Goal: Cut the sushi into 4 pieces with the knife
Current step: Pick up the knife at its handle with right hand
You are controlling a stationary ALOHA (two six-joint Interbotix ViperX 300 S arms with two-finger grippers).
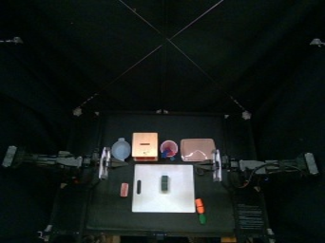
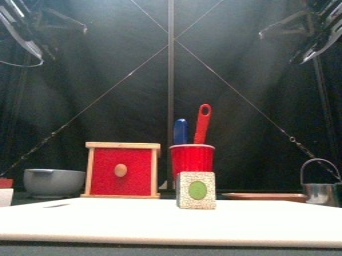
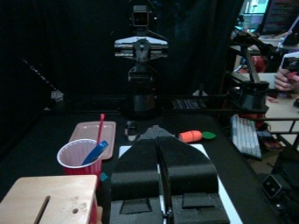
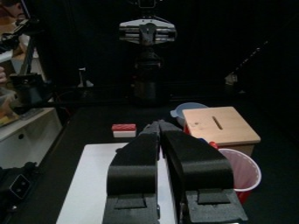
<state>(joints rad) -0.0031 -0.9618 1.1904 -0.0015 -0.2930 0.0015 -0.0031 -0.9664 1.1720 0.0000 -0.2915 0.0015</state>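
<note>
Since the sushi roll (image 2: 197,189) likely splits easily, grasp the light red knife (image 2: 202,122) by its raised end; left gripper (image 3: 160,131) and right gripper (image 4: 163,125) are clenched, empty.

In the top view you are looking down from high above, tilting a little toward the back curtain, so the whole table (image 1: 108,214) is lying in the lower half and everything is appearing small. In the front view you are sitting at the table's front edge, at table height, looking level toward its back edge; the white cutting board (image 2: 160,228) is appearing very near. In each wrist view you are looking over the closed left gripper (image 3: 156,133) or right gripper (image 4: 162,129), from one side edge across toward the opposite side edge. All four views are sharing the red cup (image 1: 169,148) and the wooden box (image 1: 146,147) near the back edge.
</note>
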